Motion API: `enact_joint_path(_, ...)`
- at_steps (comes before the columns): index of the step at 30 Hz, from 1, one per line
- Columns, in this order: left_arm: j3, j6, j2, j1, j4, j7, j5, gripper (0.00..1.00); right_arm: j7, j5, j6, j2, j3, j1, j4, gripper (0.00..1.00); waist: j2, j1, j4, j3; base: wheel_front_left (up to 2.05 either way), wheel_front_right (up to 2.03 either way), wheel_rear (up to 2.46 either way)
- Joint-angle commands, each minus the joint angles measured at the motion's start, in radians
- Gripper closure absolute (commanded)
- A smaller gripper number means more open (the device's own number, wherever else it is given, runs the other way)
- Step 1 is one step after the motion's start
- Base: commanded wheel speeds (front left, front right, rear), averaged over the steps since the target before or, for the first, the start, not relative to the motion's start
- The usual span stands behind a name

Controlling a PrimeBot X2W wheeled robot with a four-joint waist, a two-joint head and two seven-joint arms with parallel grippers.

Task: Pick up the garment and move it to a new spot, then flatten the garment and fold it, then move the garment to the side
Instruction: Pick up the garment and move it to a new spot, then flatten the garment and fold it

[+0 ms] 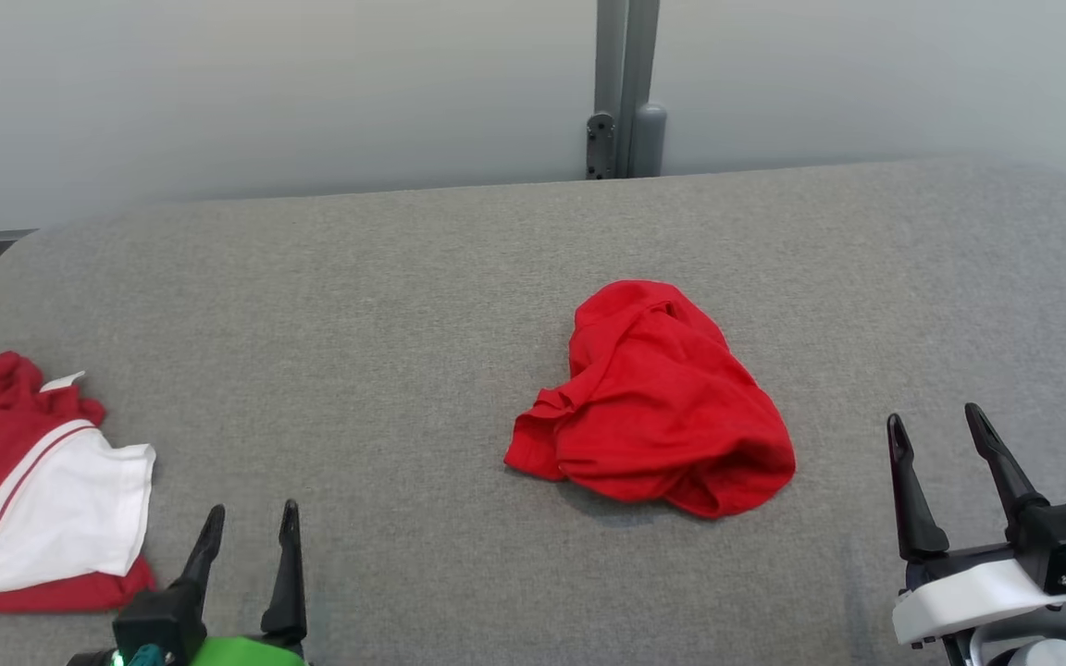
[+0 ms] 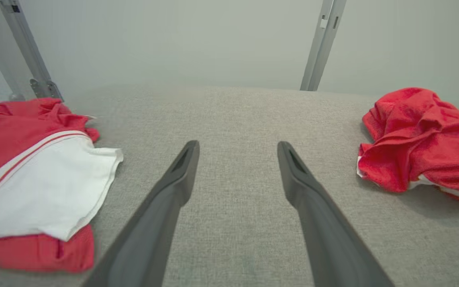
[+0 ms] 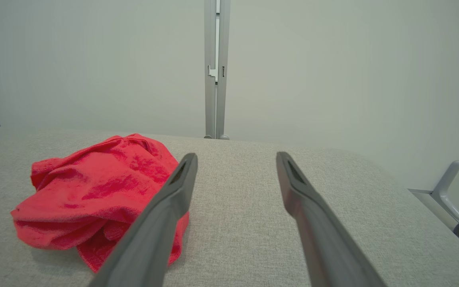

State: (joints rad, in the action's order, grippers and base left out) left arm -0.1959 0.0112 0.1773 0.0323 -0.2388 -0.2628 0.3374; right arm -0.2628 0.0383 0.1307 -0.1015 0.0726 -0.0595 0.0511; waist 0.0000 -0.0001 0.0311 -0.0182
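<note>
The garment (image 1: pixel 653 407), a bright red knitted shirt crumpled into a rounded heap, is found a little right of the middle of the grey fabric-covered tabletop (image 1: pixel 403 324), about halfway between the near and far edges and well apart from every corner. Its sleeves and collar cannot be made out in the head view. A sliver of white is glimpsed under its near folds in the left wrist view (image 2: pixel 420 139), and in the right wrist view (image 3: pixel 94 195) its bunched surface is partly crossed by one dark finger. Nothing is touching it. The right gripper (image 1: pixel 934 416) is held over the near right corner, apart from the heap, with its two long dark fingers spread and nothing between them, as the right wrist view confirms (image 3: pixel 236 156). The left gripper (image 1: pixel 252 513) is seen at the near edge left of centre, its fingers likewise parted and empty (image 2: pixel 238 145), with bare tabletop ahead of them. Just beside it, against the left edge, a second red shirt with a white sleeve and striped trim (image 1: pixel 33 499) is laid fairly flat, doubled over itself (image 2: pixel 34 187). It is judged to be a piece already set aside. For the crumpled garment, no step appears to have been done. It has yet to be grasped, carried to a new spot, spread flat, folded and moved to the side. Behind the far edge, a pale wall and a grey metal post (image 1: pixel 624 92) are seen.
</note>
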Motion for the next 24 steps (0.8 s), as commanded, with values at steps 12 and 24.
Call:
enact_joint_path(12, 0.203, -0.111, -0.071, 0.099, 0.042, -0.003, -0.097, 0.00, -0.003, -0.010, 0.000, 0.015, -0.005, -0.030, 0.023, 0.00, 0.0000, 0.0001, 0.033, 0.015, 0.00, 0.00, 0.00)
enact_joint_path(24, 0.230, -0.140, -0.098, 0.069, 0.027, -0.003, -0.144, 0.00, -0.003, -0.003, 0.000, 0.019, -0.021, -0.003, 0.037, 0.00, 0.0000, 0.0001, -0.003, 0.015, 0.00, 0.00, 0.00)
